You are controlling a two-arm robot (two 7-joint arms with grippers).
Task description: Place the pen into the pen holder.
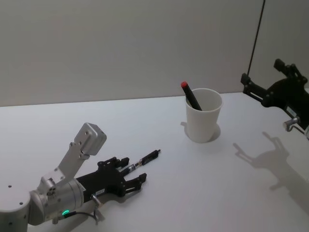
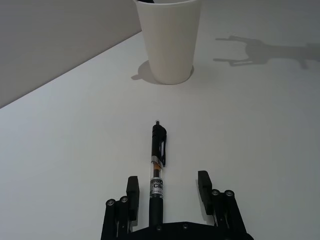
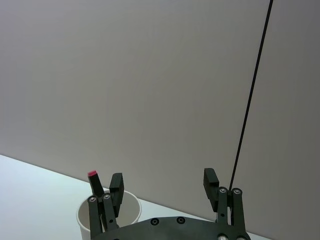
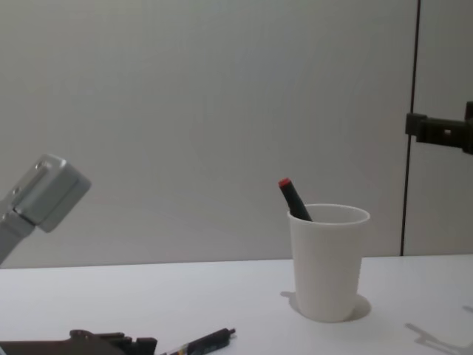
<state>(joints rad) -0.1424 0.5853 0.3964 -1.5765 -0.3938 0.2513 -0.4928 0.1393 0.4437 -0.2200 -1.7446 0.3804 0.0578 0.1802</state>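
A black and clear pen (image 1: 145, 160) (image 2: 158, 165) lies flat on the white table, its clip end toward the pen holder. My left gripper (image 1: 135, 169) (image 2: 167, 181) sits low at the table, open, with the pen's writing end between its fingers and nearer one of them. The pen holder (image 1: 203, 121) (image 2: 170, 45) (image 4: 327, 266) is a white paper cup standing upright beyond the pen. My right gripper (image 1: 262, 70) (image 3: 164, 176) hangs open and empty in the air, to the right of the cup and above it.
A dark pen with a red cap (image 1: 189, 94) (image 4: 294, 200) (image 3: 94, 181) leans inside the cup. The table meets a grey wall just behind the cup. Bare tabletop lies between the pen and the cup.
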